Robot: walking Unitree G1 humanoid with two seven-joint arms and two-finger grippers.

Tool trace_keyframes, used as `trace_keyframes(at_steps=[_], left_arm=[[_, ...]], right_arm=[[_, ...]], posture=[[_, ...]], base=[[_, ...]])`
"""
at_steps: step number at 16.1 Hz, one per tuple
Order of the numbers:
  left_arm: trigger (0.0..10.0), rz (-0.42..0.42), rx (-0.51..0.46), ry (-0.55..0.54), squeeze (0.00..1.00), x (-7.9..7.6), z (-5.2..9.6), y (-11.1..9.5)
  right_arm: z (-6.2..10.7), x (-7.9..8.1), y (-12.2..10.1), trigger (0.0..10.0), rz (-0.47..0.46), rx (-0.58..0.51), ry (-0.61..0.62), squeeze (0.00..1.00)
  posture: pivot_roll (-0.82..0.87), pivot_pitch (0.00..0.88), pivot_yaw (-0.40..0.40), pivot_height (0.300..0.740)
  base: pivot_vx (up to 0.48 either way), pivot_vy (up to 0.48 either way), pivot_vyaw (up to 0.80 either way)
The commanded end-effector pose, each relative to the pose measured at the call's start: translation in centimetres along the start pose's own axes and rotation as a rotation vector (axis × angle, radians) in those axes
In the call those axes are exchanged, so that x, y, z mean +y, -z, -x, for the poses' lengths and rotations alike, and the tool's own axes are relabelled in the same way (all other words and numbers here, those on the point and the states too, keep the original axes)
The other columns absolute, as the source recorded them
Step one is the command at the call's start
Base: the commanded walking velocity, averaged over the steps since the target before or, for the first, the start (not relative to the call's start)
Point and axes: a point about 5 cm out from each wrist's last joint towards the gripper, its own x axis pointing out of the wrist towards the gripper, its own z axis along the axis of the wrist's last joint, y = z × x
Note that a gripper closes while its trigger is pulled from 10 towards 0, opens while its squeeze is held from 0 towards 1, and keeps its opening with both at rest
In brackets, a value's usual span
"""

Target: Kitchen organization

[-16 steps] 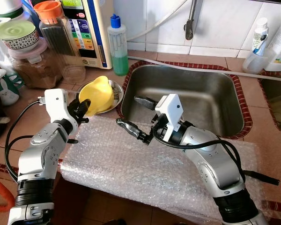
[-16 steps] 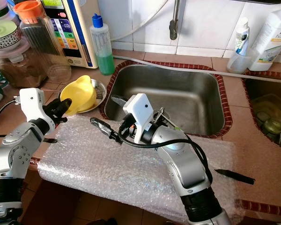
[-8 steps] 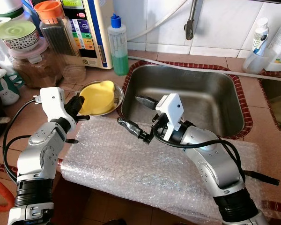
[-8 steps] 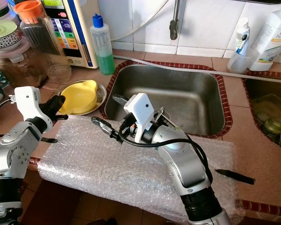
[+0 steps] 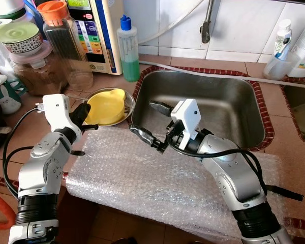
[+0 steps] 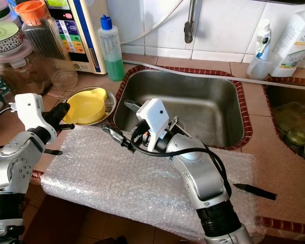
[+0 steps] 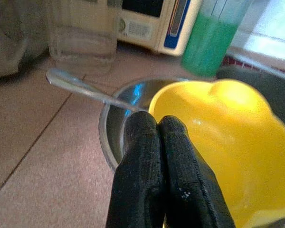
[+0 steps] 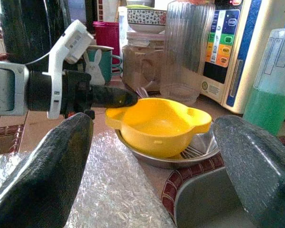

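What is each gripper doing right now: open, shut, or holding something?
Left gripper: shut on the rim of the yellow bowl.
Right gripper: open, holding nothing, beside the sink.

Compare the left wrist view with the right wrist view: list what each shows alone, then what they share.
Left wrist view alone: the left gripper's two fingers side by side, close up.

Right wrist view alone: the white-cased left gripper seen from the side, clear bubble wrap, a rabbit-printed mug.

Both: a metal spoon handle lying over the rim of the round steel dish, the yellow plastic bowl sitting in that dish, the green-liquid bottle, the left gripper shut at the bowl's rim.
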Motion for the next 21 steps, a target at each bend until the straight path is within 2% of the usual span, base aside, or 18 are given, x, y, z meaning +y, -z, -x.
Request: trace_keyframes(at_steps=[1,7,9,10,11,12,14,17,18,21], left_arm=[[0.0,0.007,-0.073,-0.013,0.0,0.2,0.2,-1.3],[0.0,0.049,-0.203,-0.005,0.0,0.0,0.2,-3.0],[0.0,0.043,-0.206,0.013,0.0,-0.3,0.3,-3.1],[0.0,-0.007,-0.177,0.03,0.0,-0.6,0.3,-2.8],[3.8,-0.022,-0.178,0.016,1.0,-0.5,0.3,-2.8],[10.0,-0.009,-0.183,0.011,1.0,-0.4,0.3,-2.8],[10.0,0.009,-0.168,-0.014,1.0,0.0,0.3,-2.8],[10.0,-0.013,-0.107,-0.074,1.0,1.5,0.3,-2.4],[10.0,-0.026,-0.054,-0.076,1.0,2.1,0.4,-2.0],[10.0,-0.014,0.013,-0.02,1.0,2.2,0.6,-1.6]], right_arm=[[-0.2,-0.1,-0.2,10.0,0.006,-0.011,0.001,0.0],[-0.2,-0.2,-0.1,10.0,0.01,-0.005,0.009,0.0],[-0.1,-0.5,0.0,10.0,0.018,0.001,0.027,0.0],[-0.1,-0.8,0.0,10.0,0.011,-0.001,0.045,0.0],[-0.1,-0.8,0.0,10.0,0.011,-0.003,0.046,0.0],[-0.2,-0.8,0.0,10.0,0.011,-0.004,0.047,0.0],[-0.2,-0.7,0.0,10.0,0.01,-0.006,0.046,0.0],[-0.2,-0.6,0.0,10.0,0.01,-0.006,0.046,0.0],[-0.2,-0.6,0.0,10.0,0.009,-0.006,0.045,0.0],[-0.2,-0.5,0.0,10.0,0.006,-0.007,0.037,0.0]], posture=[[-0.16,0.119,0.072,0.74],[-0.16,0.121,0.07,0.74],[-0.16,0.121,0.07,0.74],[-0.15,0.122,0.071,0.74],[-0.15,0.124,0.071,0.74],[-0.15,0.124,0.072,0.74],[-0.15,0.126,0.073,0.74],[-0.15,0.127,0.073,0.74],[-0.15,0.128,0.073,0.74],[-0.15,0.131,0.073,0.74]], base=[[0.0,0.0,0.0],[0.0,0.0,0.0],[0.0,0.0,0.0],[0.0,0.0,0.0],[0.0,0.0,0.0],[0.0,0.0,0.0],[0.0,0.0,0.0],[0.0,0.0,0.0],[0.0,0.0,0.0],[0.0,0.0,0.0]])
